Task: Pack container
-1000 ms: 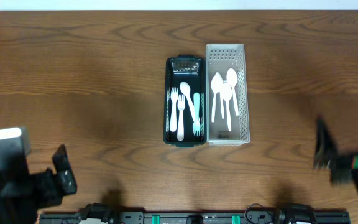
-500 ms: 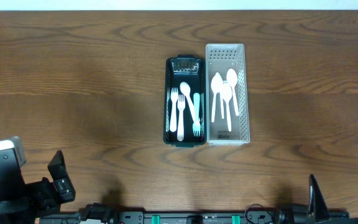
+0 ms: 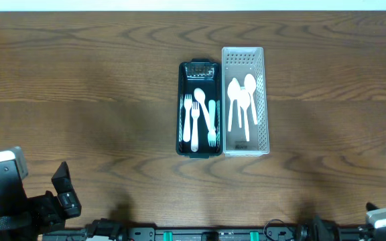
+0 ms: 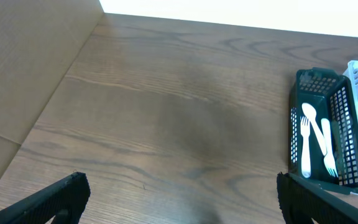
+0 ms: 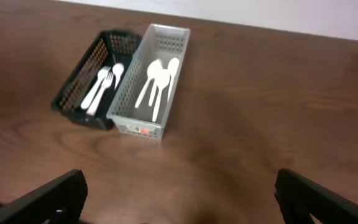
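Note:
A dark green basket [image 3: 181, 107] stands at the table's middle, holding white forks and a spoon [image 3: 195, 114] and a teal fork [image 3: 212, 124]. A white basket [image 3: 263, 100] touches its right side and holds four white spoons [image 3: 241, 100]. Both baskets also show in the left wrist view [image 4: 347, 143] and the right wrist view [image 5: 82, 78]. My left gripper [image 4: 179, 199] is open and empty at the near left corner of the table. My right gripper [image 5: 179, 199] is open and empty at the near right edge.
A cardboard surface [image 4: 23, 68] lies along the table's left side in the left wrist view. The left arm's body [image 3: 19, 194] sits at the bottom left of the overhead view; the right arm [image 3: 384, 219] barely shows at the bottom right.
The right arm has pulled back from the right side of the table down to the near edge, almost out of the overhead view. The left arm drew back slightly toward the near left corner.

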Motion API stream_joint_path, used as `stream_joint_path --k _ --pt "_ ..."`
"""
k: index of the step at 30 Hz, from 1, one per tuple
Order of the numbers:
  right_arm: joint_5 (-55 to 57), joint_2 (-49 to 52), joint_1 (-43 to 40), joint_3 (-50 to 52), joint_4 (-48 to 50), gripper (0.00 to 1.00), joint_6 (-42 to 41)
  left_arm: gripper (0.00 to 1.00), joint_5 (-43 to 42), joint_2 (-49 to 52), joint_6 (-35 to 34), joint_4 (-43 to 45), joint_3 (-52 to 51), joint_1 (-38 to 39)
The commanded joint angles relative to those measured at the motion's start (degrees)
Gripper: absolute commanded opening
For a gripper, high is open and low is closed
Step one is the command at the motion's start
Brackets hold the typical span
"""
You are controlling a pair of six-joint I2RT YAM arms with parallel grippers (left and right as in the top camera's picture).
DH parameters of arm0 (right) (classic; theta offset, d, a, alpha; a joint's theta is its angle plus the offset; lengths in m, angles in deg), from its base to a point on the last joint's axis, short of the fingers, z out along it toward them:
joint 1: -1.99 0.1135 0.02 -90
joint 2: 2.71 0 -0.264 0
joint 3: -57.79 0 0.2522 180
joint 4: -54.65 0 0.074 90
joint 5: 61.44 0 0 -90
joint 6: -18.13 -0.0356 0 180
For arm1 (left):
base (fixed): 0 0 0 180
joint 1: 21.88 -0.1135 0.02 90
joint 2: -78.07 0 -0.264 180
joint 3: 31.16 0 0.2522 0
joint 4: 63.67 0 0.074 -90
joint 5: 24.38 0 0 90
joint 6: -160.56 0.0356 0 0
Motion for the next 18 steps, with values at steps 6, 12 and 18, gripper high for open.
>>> stream_joint_path --k 6,12,18 --pt "0.6 -0.7 0.2 3.9 12.0 0.99 6.2 0.98 0.9 -0.1 -0.7 -1.6 0.3 -0.2" --pt "-2.6 -4.2 0.2 18.9 25.9 0.99 6.1 0.98 0.9 -0.1 -0.7 -1.6 0.3 -0.2" --pt "-3.3 -6.4 0.2 35.5 34.3 0.99 6.1 0.98 0.9 -0.1 -0.7 -1.6 0.3 -0.2"
